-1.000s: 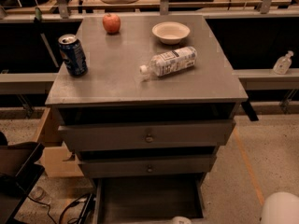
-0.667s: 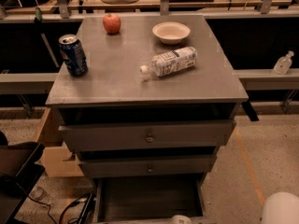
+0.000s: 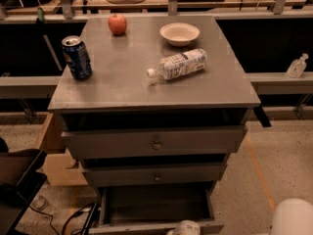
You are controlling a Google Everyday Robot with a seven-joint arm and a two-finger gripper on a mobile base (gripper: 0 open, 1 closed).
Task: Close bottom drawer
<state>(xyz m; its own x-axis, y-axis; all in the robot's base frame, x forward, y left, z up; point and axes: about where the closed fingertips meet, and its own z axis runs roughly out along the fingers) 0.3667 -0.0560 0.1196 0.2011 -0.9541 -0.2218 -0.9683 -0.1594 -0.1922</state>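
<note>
At the far left a dark, soft-looking bag or seat (image 3: pixel 17 180) sits on the speckled floor, with a brown cardboard box (image 3: pixel 51 153) beside it and black cables (image 3: pixel 73 218) looping near the cabinet's foot. On the left of the flat, matte grey cabinet top (image 3: pixel 127 84) a blue cylindrical soda can (image 3: pixel 77 57) stands upright with its shiny lid up. Farther back a round red apple (image 3: pixel 117 24) rests near the rear edge. Below the top, three grey drawers step inward. The widest, the top drawer (image 3: pixel 154 142), has a round centre knob and stands slightly out. The middle drawer (image 3: pixel 155 174) is narrower, with a smaller knob. The bottom drawer (image 3: pixel 156 204), narrowest of all, sits lowest on the cabinet, just above the floor. It is pulled well out, so its plain, smooth grey inner tray shows as a dark rectangle with thin side walls, and its flat front lies along the lower edge of the view. Right of centre on the top, a shallow pale bowl (image 3: pixel 179 33) sits upright. Just in front of it a clear plastic bottle (image 3: pixel 178 65) with a white label lies on its side, cap pointing left. The gripper (image 3: pixel 186 227), a pale rounded shape, is at the drawer's front edge; whether it is parted or closed cannot be told. On a ledge at the right stands a small clear pump bottle (image 3: pixel 297 66), and a smooth white rounded robot part (image 3: pixel 293 217) fills the lower right corner.
</note>
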